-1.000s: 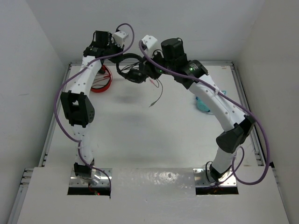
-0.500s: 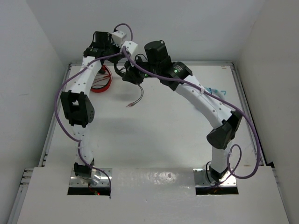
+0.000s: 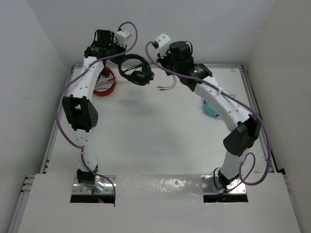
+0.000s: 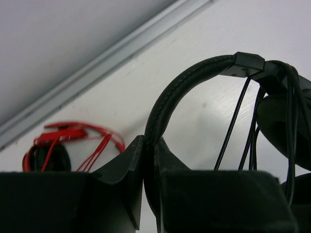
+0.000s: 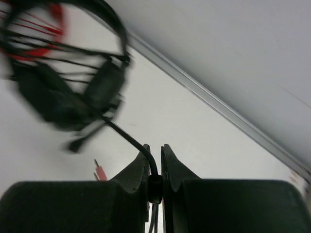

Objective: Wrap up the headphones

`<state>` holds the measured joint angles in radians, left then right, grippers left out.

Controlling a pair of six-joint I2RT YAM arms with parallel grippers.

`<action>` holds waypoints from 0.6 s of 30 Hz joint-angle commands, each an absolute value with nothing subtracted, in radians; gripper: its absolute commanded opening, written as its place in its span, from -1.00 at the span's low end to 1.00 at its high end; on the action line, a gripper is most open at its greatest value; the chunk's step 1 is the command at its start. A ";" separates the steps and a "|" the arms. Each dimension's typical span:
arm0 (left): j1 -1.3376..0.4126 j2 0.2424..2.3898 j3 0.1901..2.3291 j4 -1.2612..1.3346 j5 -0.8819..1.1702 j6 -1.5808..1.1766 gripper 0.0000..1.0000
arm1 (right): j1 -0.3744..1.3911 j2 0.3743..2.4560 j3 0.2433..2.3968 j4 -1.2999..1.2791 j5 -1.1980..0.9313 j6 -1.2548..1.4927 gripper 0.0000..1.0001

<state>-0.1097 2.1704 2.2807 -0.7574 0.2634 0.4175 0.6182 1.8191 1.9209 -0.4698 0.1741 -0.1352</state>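
- The left gripper (image 4: 149, 162) is pinching the thin black headband (image 4: 177, 92) of the headphones (image 3: 137, 74). Its two fingers are almost closed, with only the band between them.
- The headphones are hanging from that grip over the far side of the table (image 3: 146, 141), close to the back wall. A soft shadow is showing on the table under them.
- In the left wrist view, the band is curving up and over to the right. An earcup (image 4: 274, 121) is peeking in at that edge.
- Several strands of the thin dark cable (image 4: 232, 128) are running down from the top of the band, next to the earcup.
- The right gripper (image 5: 154, 162) is squeezing the cable. Its fingers are nearly touching, with just the thin cable between them.
- From the right gripper, the cable is stretching up and to the left, back to the headphones. They are looking blurry in the right wrist view.
- The plug end (image 3: 165, 88) of the cable is dangling just to the right of the headphones, below the right gripper.
- The red headphones (image 3: 103, 83) are lying on the table on the left, partly behind the left arm.
- The teal headphones (image 3: 212, 109) are lying on the right side of the table, partly hiding under the right arm.
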 commanded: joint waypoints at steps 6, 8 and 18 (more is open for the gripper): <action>-0.100 2.140 2.480 -0.853 0.506 0.436 -1.00 | 0.445 1.799 1.784 -0.035 0.401 -0.191 -1.00; -0.100 2.138 2.477 -0.891 0.563 0.449 -1.00 | 0.419 1.864 1.831 -0.006 0.353 -0.129 -1.00; -0.086 2.131 2.558 -0.861 0.719 0.214 -1.00 | 0.314 1.985 1.757 0.155 0.048 0.279 -1.00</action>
